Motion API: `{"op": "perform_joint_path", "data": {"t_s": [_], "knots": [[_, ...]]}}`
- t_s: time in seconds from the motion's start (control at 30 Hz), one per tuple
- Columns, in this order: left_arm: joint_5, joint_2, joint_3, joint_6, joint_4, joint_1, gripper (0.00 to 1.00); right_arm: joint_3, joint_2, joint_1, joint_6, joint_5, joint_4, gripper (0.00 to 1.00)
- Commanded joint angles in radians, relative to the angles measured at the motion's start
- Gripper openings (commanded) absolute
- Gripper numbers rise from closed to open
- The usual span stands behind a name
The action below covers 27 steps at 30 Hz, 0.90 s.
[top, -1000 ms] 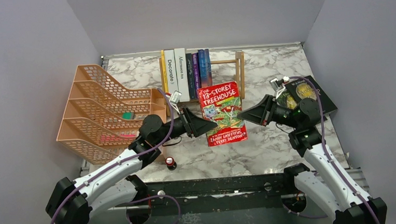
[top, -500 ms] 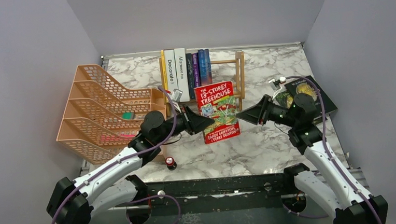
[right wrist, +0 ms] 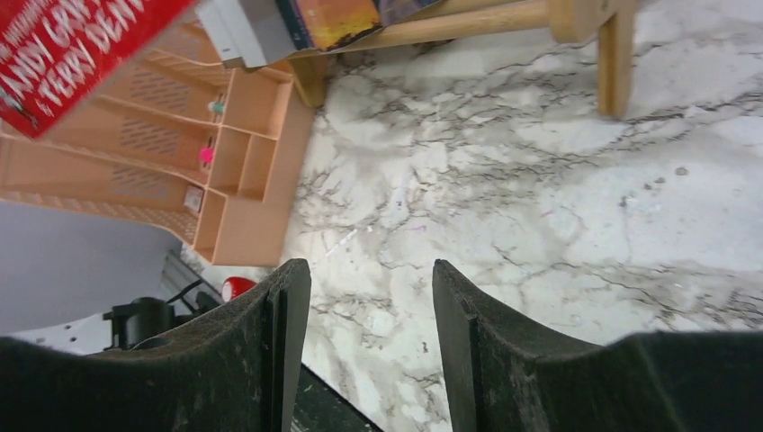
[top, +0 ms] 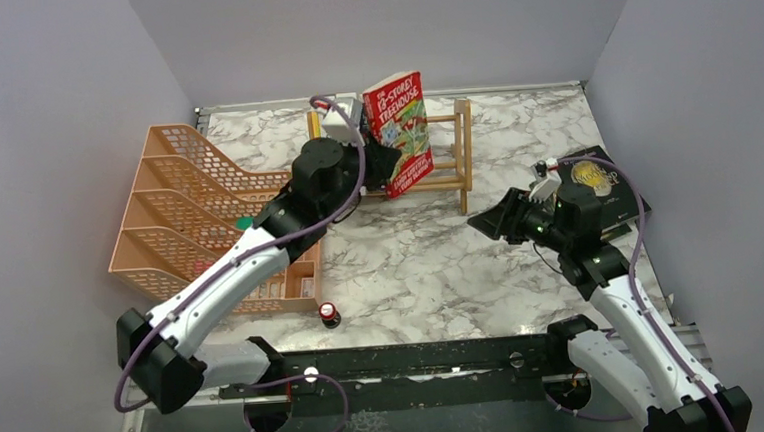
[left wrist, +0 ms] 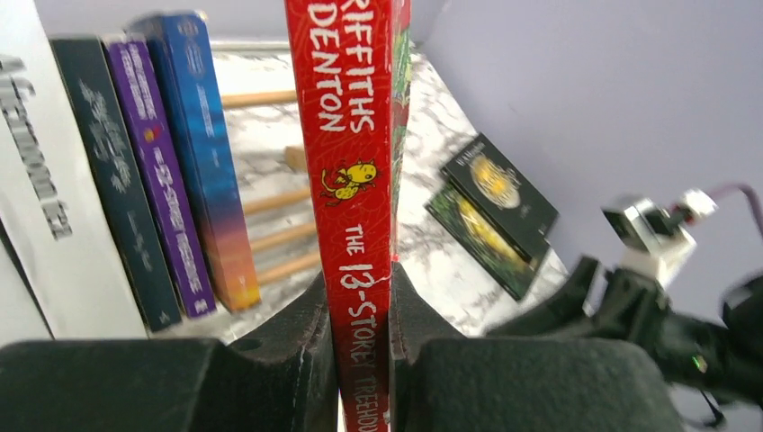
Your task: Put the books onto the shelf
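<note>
Left wrist view: the left gripper [left wrist: 360, 283] is clamping the thin red paperback book titled "The 13-Storey Treehouse" [left wrist: 351, 135], one black pad pressing on each cover. The book is being held roughly upright, spine toward the camera, so that it is matching the row of books already standing on the small light-wood slatted shelf [left wrist: 270, 236]. That row is ending in a blue hardback [left wrist: 202, 135], with a purple book [left wrist: 148, 162] beside it. The red book is hanging over the free slats just right of the blue hardback, apart from it. This gap is judged to be its slot. Whether its lower edge is touching the slats cannot be told.

In the top external view the left arm is stretching far forward over the shelf [top: 459, 141], wrist raised. The right gripper [top: 484, 222] is hovering in front of and to the right of the shelf. Its jaws are standing apart and gripping nothing, with bare marble table [right wrist: 540, 225] showing between them. Two dark green books with gold motifs [top: 601, 178] are lying flat right of the shelf, close behind the right arm.
</note>
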Motion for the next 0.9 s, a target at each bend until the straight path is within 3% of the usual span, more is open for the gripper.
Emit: {"op": "perform_joint_path", "data": {"t_s": [0.0,0.13,0.3,0.6,0.87], "knots": [[-0.147,0.178,0.198,0.104,-0.020,0.002,0.00,0.032,-0.030,0.001,-0.046,0.125,-0.084,0.57],[-0.213,0.359,0.403,0.132,-0.059,0.002,0.00,0.016,-0.047,0.001,-0.045,0.144,-0.100,0.57],[-0.258,0.519,0.519,0.145,-0.095,0.001,0.00,-0.011,-0.064,0.001,-0.039,0.155,-0.103,0.57],[-0.340,0.733,0.566,0.146,-0.094,0.002,0.00,-0.051,-0.018,0.001,-0.030,0.151,-0.059,0.57],[-0.456,0.809,0.544,0.138,-0.023,0.002,0.00,-0.070,-0.004,0.001,-0.040,0.164,-0.049,0.57]]}}
